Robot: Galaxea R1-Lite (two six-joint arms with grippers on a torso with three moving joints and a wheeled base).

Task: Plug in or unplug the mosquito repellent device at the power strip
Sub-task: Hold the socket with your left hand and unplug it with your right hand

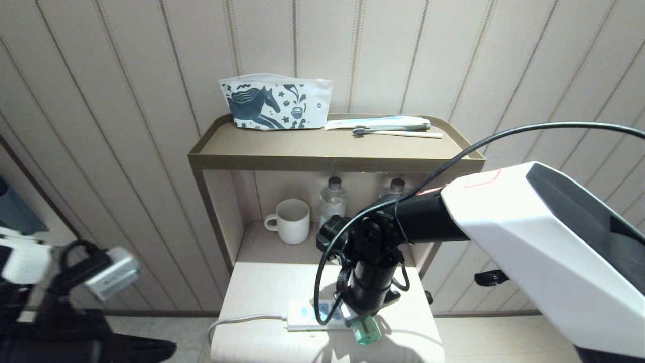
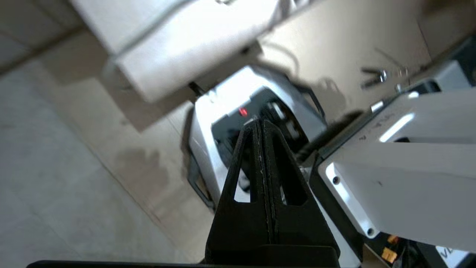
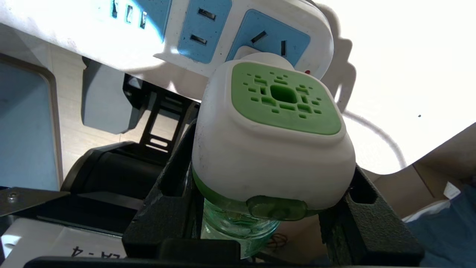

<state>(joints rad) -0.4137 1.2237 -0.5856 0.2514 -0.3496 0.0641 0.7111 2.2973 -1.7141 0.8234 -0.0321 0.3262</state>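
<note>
The right gripper (image 3: 271,208) is pinching the device (image 3: 273,149) by its white head, one black finger (image 3: 174,186) on each side. Its fingertips are lying hidden behind that head in the right wrist view, and in the head view the whole gripper is sitting under the black wrist, so only the green bottle (image 1: 366,330) is poking out below it. The bottle is also half hidden in the wrist view, with just its clear green neck showing between the fingers.

The device's back is pressing against the end socket of the strip (image 3: 208,33), just ahead of the gripper. Its prongs are out of sight, so whether they are fully seated cannot be told. The strip is running off the edge of the wrist view, so its far end is cut off there. In the head view it is lying on the white table (image 1: 262,282) with its cord (image 1: 237,318) trailing off toward the left edge, and the wrist is covering its right end.

The left gripper (image 2: 260,124) is hanging low at the robot's left side, well apart from the table, its fingers pressed together. It is showing as a blurred dark shape in the head view.

Behind the table, a mug (image 1: 291,221) and two bottles (image 1: 332,201) are standing on a shelf, the bottles partly covered by the arm.
</note>
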